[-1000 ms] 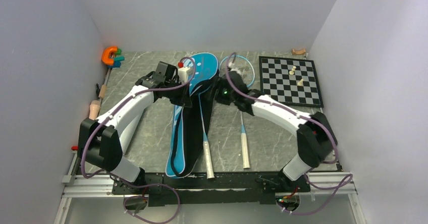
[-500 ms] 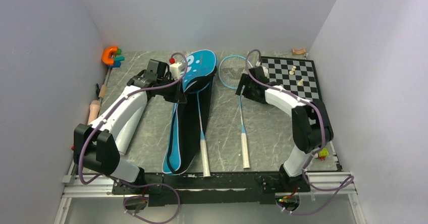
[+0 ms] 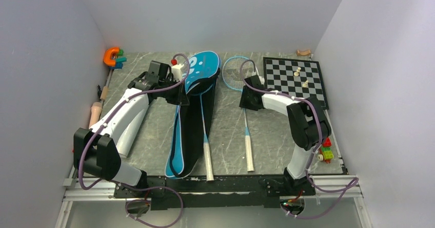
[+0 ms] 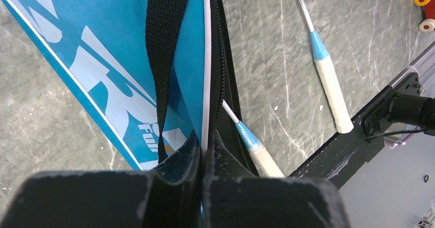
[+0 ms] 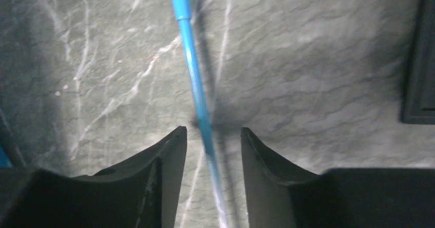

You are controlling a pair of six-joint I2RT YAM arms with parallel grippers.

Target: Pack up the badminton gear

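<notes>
One racket (image 3: 208,162) is bagged — the left gripper (image 4: 203,141) pinches the bag (image 4: 92,69). Half-open, the right gripper (image 5: 211,135) straddles the other racket (image 5: 191,63) — not yet gripped

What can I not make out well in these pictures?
- Top view: the head of the racket in the bag is hidden under the flap.
- Right wrist view: the shaft blurs between the fingers of the right gripper, so contact cannot be told.
- Top view: the chess pieces are too small to identify.
- Left wrist view: the bag's lettering is cut by the strap and the picture edge.
</notes>
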